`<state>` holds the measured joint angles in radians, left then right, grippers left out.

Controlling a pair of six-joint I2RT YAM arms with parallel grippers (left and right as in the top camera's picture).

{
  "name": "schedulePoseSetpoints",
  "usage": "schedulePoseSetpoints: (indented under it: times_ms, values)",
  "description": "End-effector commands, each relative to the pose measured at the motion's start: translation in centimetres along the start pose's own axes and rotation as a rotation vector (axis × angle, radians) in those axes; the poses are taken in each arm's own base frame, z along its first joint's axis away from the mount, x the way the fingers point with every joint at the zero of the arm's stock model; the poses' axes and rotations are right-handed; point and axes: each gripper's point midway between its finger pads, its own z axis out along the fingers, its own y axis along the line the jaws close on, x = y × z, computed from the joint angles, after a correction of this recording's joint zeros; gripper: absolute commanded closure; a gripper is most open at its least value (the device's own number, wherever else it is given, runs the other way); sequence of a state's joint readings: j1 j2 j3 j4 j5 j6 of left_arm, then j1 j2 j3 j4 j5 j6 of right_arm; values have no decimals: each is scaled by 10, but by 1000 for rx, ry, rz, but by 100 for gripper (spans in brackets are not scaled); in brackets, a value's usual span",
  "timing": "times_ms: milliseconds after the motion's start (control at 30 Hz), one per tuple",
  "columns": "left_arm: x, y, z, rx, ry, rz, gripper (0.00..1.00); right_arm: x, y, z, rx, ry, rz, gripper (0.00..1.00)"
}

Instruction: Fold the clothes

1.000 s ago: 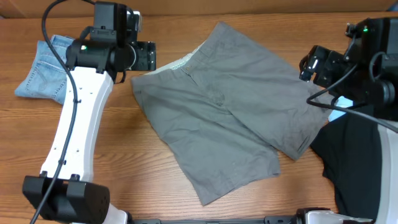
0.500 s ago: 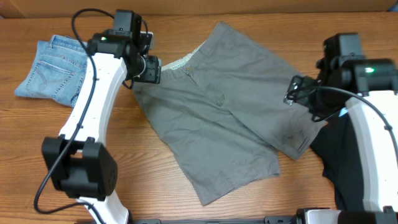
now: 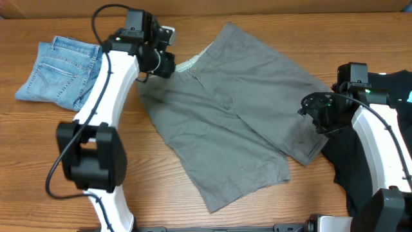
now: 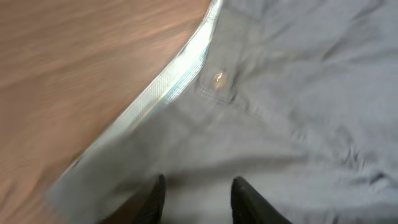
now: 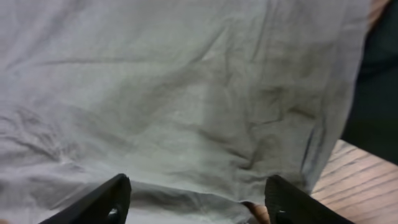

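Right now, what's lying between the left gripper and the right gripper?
Only the grey-green shorts, spread out, fill the stretch from the left gripper to the right gripper. The overhead view shows it.

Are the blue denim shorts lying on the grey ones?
No, the denim shorts lie apart on the table, left of the grey shorts.

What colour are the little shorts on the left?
The little shorts are pale-blue denim, clearest from overhead.
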<state>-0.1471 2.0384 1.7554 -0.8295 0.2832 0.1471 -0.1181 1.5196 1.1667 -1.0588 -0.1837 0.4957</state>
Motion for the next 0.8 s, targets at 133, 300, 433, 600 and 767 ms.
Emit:
schedulePoseSetpoints:
  times_ms: [133, 300, 433, 600, 767]
  values:
    - [-2, -32, 83, 176, -14, 96, 54, 8, 14, -2, -86, 42, -86, 28]
    - [2, -20, 117, 84, -6, 120, 35, 11, 16, -2, -97, 56, -96, 28]
    - [14, -7, 131, 16, 36, 116, 34, 12, 16, -2, -102, 59, -103, 28]
    - [34, 20, 139, -99, 107, 59, 91, 12, 16, -2, -102, 58, -103, 28]
    - [67, 94, 118, -351, 184, -278, 96, 11, 16, -2, -101, 58, -103, 28]
